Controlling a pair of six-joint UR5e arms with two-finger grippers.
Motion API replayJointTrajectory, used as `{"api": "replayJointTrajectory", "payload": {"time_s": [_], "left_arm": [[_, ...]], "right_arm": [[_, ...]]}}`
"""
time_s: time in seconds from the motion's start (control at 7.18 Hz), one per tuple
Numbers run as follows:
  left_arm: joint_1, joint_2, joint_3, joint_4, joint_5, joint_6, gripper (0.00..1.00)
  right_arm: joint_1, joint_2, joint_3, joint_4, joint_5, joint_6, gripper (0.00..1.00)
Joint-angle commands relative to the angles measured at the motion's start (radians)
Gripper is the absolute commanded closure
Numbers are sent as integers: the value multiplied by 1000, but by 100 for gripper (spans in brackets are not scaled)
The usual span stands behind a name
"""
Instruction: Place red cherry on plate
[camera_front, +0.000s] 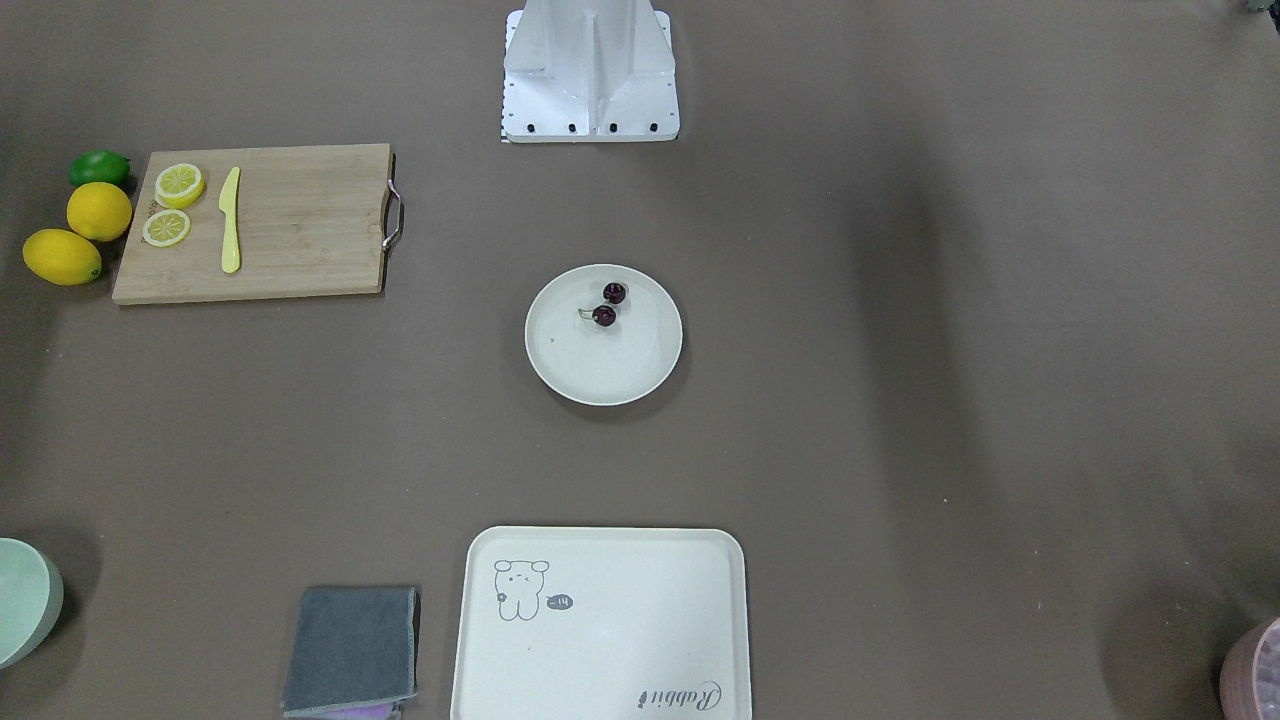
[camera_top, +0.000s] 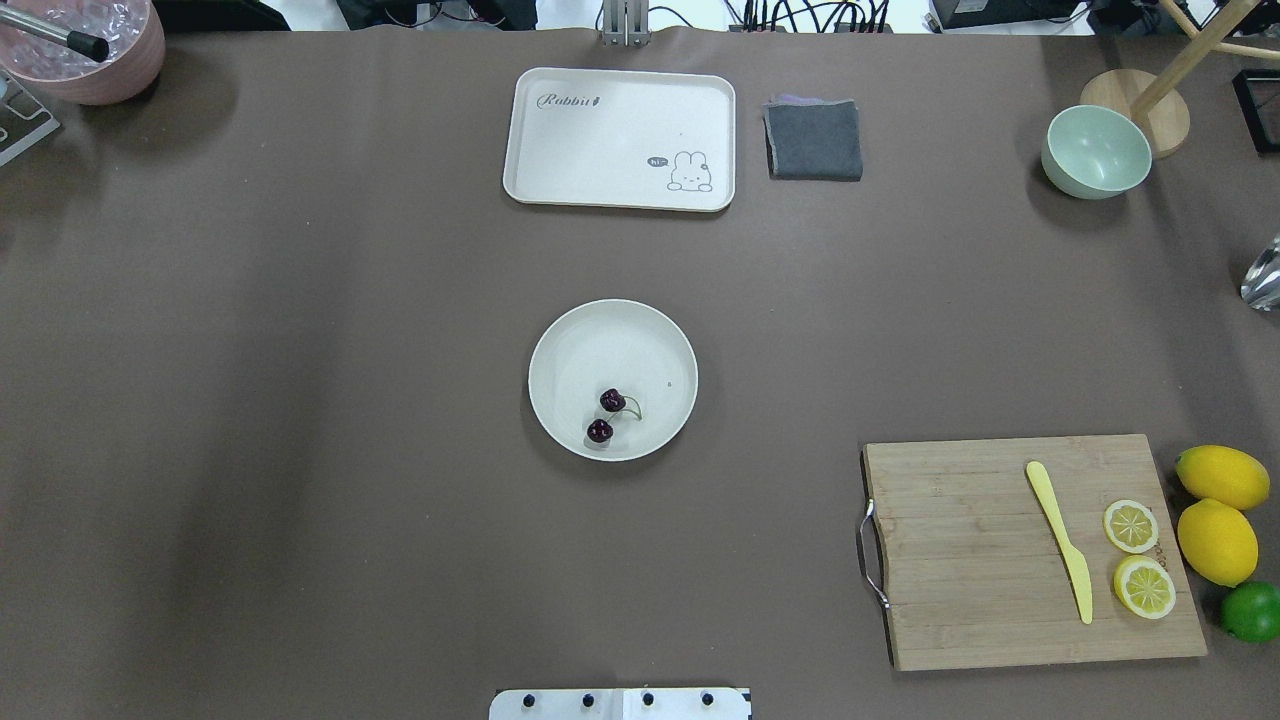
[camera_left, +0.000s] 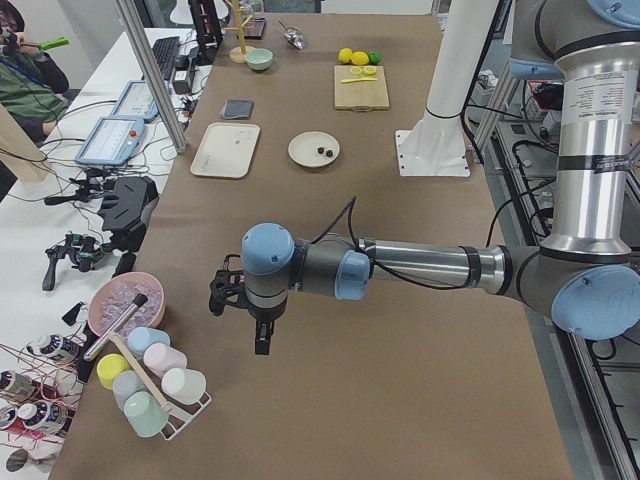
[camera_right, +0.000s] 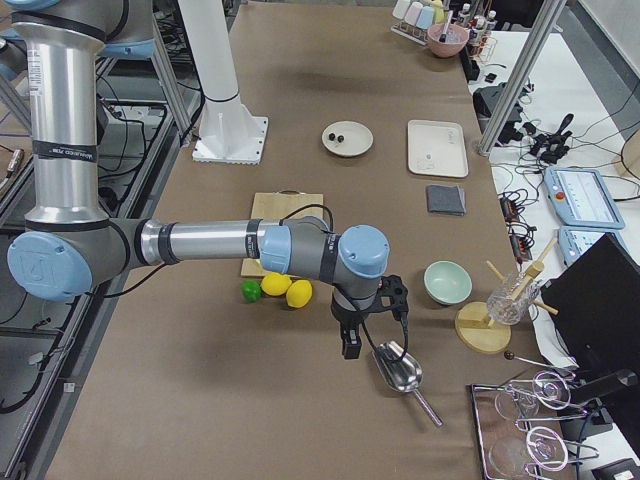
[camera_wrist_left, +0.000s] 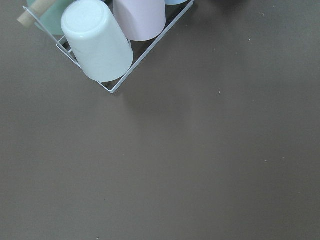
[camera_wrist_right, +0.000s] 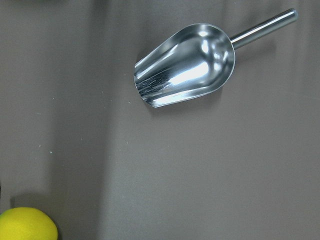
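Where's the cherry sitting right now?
In the overhead view the cherry lies inside the plate at the centre of the table, in the plate's half nearest the robot, with the tray beyond and the cutting board to the robot's right.

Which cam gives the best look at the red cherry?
Overhead exterior: the red cherry pair and greenish stem show sharply on the plate, unobstructed. Exterior front-facing is nearly as good. Both side views show only tiny dark specks on the far plate. Neither wrist view shows it.
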Motion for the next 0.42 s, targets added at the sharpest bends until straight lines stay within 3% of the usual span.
{"api": "replayJointTrajectory", "payload": {"time_s": [0.0,0.28], "left_arm": [[-1,-9,0,2,0,-1,2],[-1,-13,-1,2,0,-1,2]], "right_arm": [[0,8,0,1,2,6,0],[0,10,-2,1,2,6,0]]}}
